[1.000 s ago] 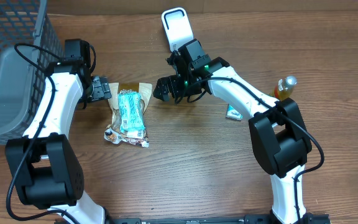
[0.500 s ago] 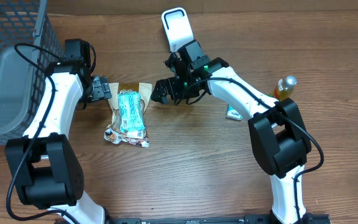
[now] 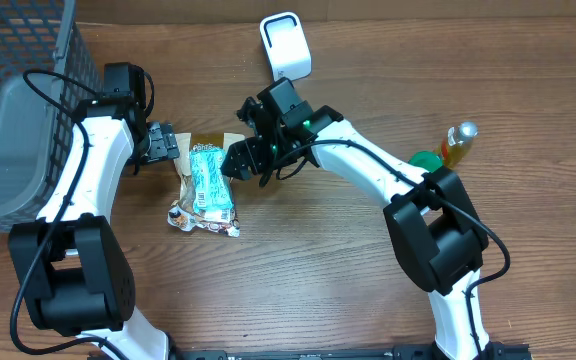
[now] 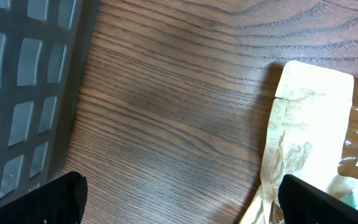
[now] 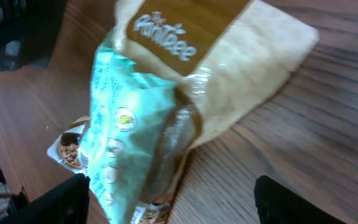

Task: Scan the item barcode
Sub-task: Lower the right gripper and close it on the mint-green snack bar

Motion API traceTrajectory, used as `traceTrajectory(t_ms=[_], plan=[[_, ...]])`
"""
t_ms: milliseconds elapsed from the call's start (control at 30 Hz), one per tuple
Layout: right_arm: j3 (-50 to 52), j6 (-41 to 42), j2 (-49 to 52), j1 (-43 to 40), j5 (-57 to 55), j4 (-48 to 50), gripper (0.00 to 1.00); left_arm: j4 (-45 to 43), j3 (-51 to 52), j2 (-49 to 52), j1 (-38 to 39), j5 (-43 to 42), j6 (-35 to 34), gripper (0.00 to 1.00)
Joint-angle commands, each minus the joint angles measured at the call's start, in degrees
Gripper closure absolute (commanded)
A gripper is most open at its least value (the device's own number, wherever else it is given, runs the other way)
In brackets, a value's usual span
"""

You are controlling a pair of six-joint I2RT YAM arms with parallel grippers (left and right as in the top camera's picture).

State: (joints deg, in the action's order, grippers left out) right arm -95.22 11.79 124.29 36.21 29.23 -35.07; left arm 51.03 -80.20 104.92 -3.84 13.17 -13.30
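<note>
Fingers (image 4: 59, 198) on the left gripper (image 3: 161, 143) stand wide apart over the table (image 4: 166, 112), gripping nothing. The pouch (image 3: 206, 185) lies just beside one tip and the basket (image 3: 8, 90) is off the other. The right gripper (image 3: 240, 158) has its fingers (image 5: 291, 200) spread too. The pouch, with a teal packet (image 5: 126, 124) lying on it, sits just ahead between them; whether a tip touches it I can't tell. Behind that gripper lies the white scanner (image 3: 285, 45). A bottle (image 3: 458, 140) stands well off.
</note>
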Motion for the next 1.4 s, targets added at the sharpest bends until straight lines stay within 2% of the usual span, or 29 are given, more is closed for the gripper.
traceTrajectory(t_ms=[0, 300, 467, 700, 967, 1367], plan=[[-0.74, 0.61, -1.05, 1.25, 0.39, 1.22, 0.21, -0.11, -0.31, -0.04, 0.26, 0.74, 0.22, 0.0], [-0.74, 0.87, -1.03, 3.74, 0.31, 4.42, 0.34, -0.11, -0.31, -0.04, 0.26, 0.74, 0.22, 0.01], [-0.74, 6.86, -0.92, 4.39, -4.2, 5.01, 0.38, -0.11, -0.31, -0.04, 0.26, 0.74, 0.24, 0.0], [-0.74, 6.91, -0.9, 6.08, -4.42, 5.46, 0.4, -0.11, -0.31, -0.04, 0.26, 0.74, 0.22, 0.0], [-0.74, 8.41, -0.9, 7.58, -10.38, 5.46, 0.48, -0.11, -0.31, -0.04, 0.26, 0.74, 0.22, 0.0], [0.57, 8.39, -0.79, 7.58, -12.94, 6.01, 0.59, -0.11, -0.31, -0.04, 0.26, 0.76, 0.22, 0.01]])
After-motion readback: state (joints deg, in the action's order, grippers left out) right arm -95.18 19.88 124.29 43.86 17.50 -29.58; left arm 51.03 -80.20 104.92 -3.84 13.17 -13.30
